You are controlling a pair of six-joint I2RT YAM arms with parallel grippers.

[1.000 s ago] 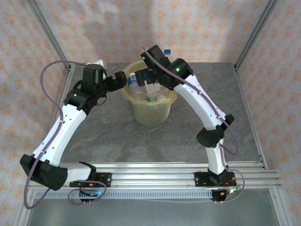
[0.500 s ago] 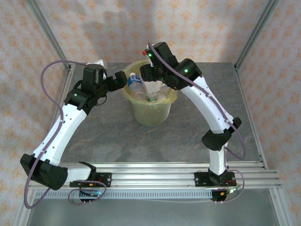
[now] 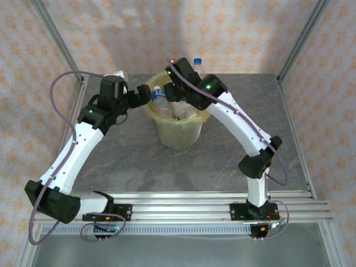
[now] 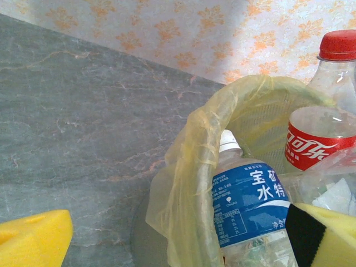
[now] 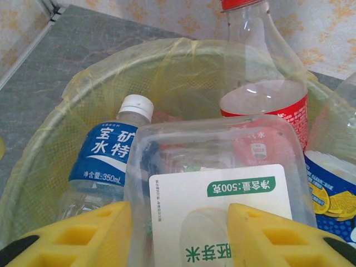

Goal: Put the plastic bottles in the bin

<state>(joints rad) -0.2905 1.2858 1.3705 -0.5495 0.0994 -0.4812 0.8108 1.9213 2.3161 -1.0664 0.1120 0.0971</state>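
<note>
blue bottle (image 4: 250, 206) stands upright in the bin (image 4: 200, 128), just ahead of the left pincer (image 4: 178, 239), spread wide; i cannot tell if the right pincer (image 5: 178, 228) grips.

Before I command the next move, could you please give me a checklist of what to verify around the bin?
1. Left gripper open: ok.
2. Left gripper clear of the bin: not ok; its fingers straddle the bagged rim.
3. Right gripper holding the clear plastic box: cannot tell.
4. Blue-label water bottle inside the bin: ok.
5. Red-label cola bottle inside the bin: ok, upright, neck above the rim.
</note>
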